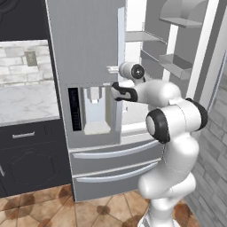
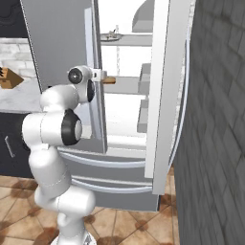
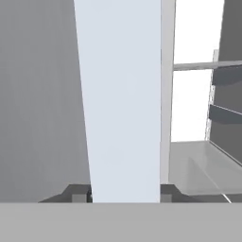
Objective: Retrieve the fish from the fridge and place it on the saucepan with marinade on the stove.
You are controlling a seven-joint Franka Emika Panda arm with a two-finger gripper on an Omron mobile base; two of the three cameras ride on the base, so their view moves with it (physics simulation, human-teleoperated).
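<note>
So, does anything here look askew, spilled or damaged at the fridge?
Nothing stands out. The fridge has its right door swung open and its left door shut; the shelves sit level and nothing looks spilled. The end effector straddles the left door's bar handle.

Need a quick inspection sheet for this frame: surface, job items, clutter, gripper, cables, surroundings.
Surface: marble counter left of the fridge.
Job's things: fridge, right door open, left door shut; a small item on an upper shelf, too small to identify as fish.
Clutter: brown object on the counter.
Grippers: gripper fingers either side of the left door's bar handle, closing on it.
Cables: nothing seen.
Surroundings: grey brick wall right, tiled floor.
</note>
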